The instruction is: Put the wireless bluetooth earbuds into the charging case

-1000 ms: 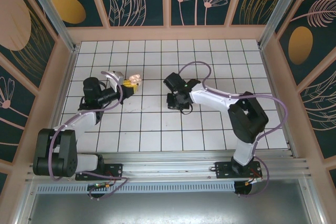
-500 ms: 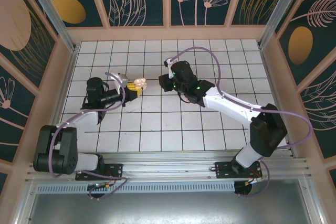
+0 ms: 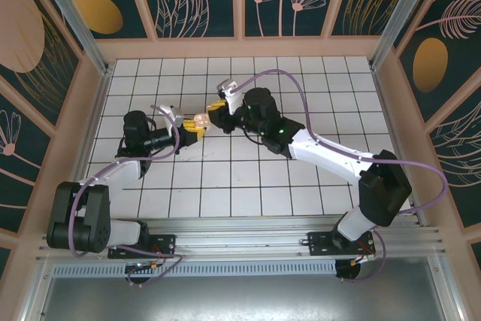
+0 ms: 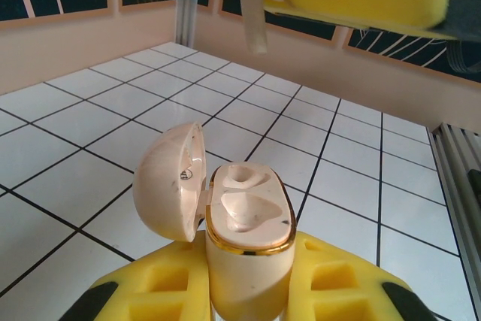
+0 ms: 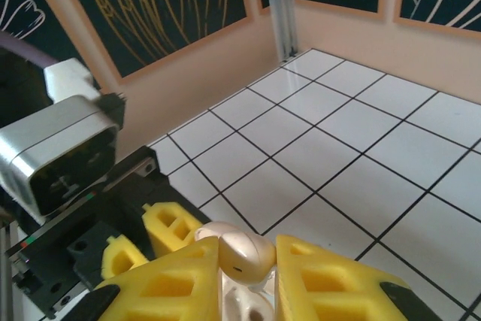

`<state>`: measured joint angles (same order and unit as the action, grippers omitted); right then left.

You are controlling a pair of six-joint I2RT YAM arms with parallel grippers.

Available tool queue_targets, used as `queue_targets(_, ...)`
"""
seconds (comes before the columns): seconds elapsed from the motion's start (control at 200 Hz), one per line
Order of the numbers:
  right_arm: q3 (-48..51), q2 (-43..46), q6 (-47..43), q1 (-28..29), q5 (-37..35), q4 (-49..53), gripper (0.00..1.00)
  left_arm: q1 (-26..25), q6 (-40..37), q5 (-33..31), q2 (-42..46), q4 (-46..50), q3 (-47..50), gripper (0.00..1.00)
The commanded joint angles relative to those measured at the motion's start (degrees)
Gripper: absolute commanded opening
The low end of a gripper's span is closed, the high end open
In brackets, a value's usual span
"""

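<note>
Two arms met at the upper-left centre of the tiled table (image 3: pixel 316 88) in the top view. The left gripper (image 3: pixel 193 128) was closed narrowly on the case (image 3: pixel 200 119), clamping its lower body between yellow pads. The right gripper (image 3: pixel 216 108) stood just up and right of it, near but apart, with its jaws narrow and pinched on one pale beige bud (image 5: pixel 240 255).

In the left wrist view the case stood upright at lower centre. Its lid (image 4: pixel 169 186) was swung open to the left, and both sockets appeared empty and faced up. The right gripper's yellow pad sat at the top right of that frame, above and beyond the sockets.

In the right wrist view the bud sat at bottom centre between the pads. The stem's direction could not be read.

Judgement: the bud lay up-right of the case and was carried by the right arm. The coming move required bringing it down-left over a socket, with the stem matched to the opening's near-to-far long axis.
</note>
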<state>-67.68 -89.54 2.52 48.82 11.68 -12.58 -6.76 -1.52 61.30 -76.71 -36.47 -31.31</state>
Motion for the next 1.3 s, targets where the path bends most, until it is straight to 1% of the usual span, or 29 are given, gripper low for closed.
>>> queue_targets(0.0, 0.44, -1.06, -1.6, 0.58, 0.38, -2.04, 0.21, -0.24, -0.57, 1.89, 1.26, -2.22, -0.95, 0.12)
queue_targets(0.475, 0.86, -3.71, -0.6, 0.56, 1.94, -3.55, 0.21, -0.22, 0.9, 1.1, 2.22, -3.2, -1.04, 0.12)
queue_targets(0.956, 3.08, -2.19, -0.14, 0.85, 2.55, -2.32, 0.21, -0.27, 4.11, -0.65, 2.44, -7.08, -0.33, 0.11)
queue_targets(1.186, 3.28, -1.96, -0.27, 1.02, 2.43, -1.58, 0.21, -0.27, 3.81, -0.79, 2.62, -6.85, -0.3, 0.11)
queue_targets(1.296, 3.46, -1.26, -0.56, 1.02, 1.78, -1.57, 0.21, -0.24, 1.18, -1.08, 3.17, -4.29, -0.54, 0.11)
